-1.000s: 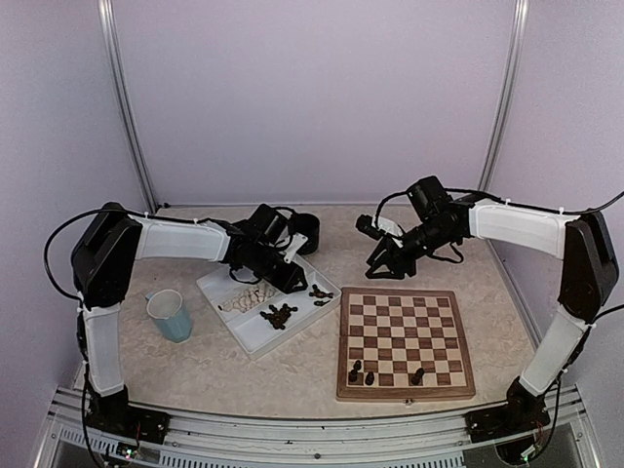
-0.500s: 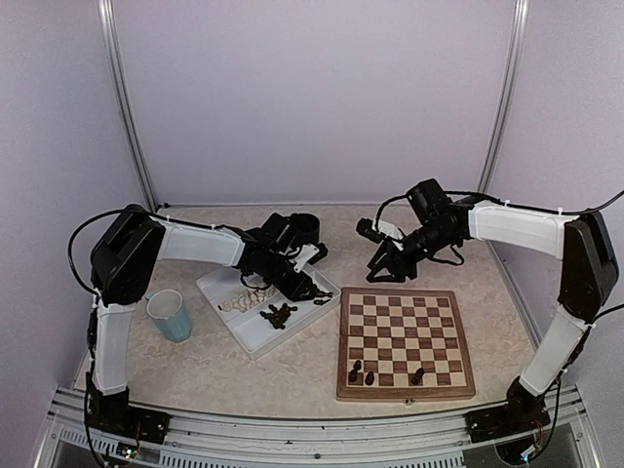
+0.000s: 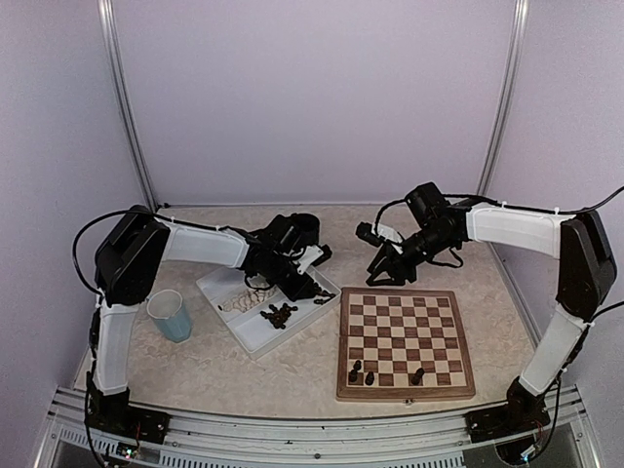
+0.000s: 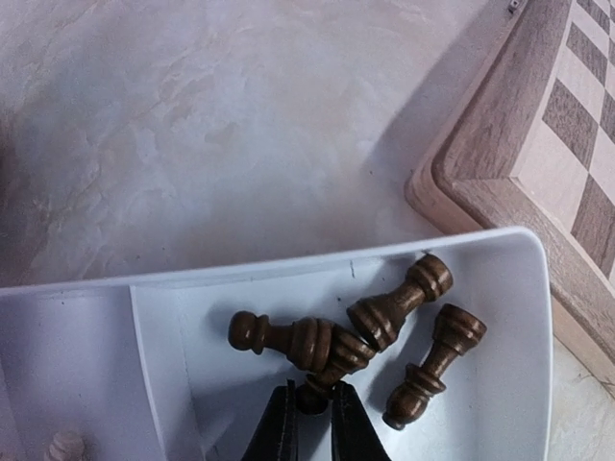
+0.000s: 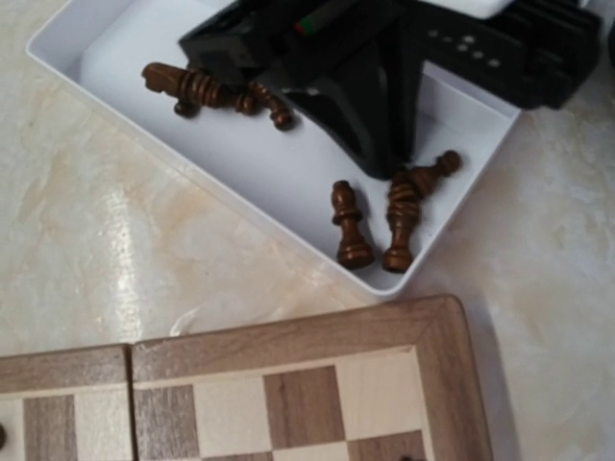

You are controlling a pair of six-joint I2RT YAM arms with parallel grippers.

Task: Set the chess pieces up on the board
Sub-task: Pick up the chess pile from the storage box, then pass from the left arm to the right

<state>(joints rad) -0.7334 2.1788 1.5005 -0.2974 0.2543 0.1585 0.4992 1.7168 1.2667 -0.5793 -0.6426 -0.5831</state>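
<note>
Counting four dark pieces point(image 3: 370, 377) upright on the board point(image 3: 405, 327), all in its near rows: three toward its left corner, one nearer the middle. Finding the rest off the board, in a white tray point(image 3: 255, 339) just left of it, close to its far-left corner. In the compartment nearer the board: lying pieces point(image 4: 434, 365), dark, on their sides, a couple side by side at the tray's corner. In the compartment farther from the board: pale pieces point(image 3: 244, 300), too small to count. Left fingers point(image 4: 281, 427) down in the nearer compartment, closed in on the thin end of a dark piece point(image 4: 333, 367) and pinching it, its base against another lying piece. Right fingers point(image 3: 376, 275) just beyond the board's far-left corner, above the worktop point(image 3: 292, 375), looking spread, holding nothing; out of sight in the right wrist view. Teal cup point(image 3: 171, 315) upright well left of the board, past the tray.
</note>
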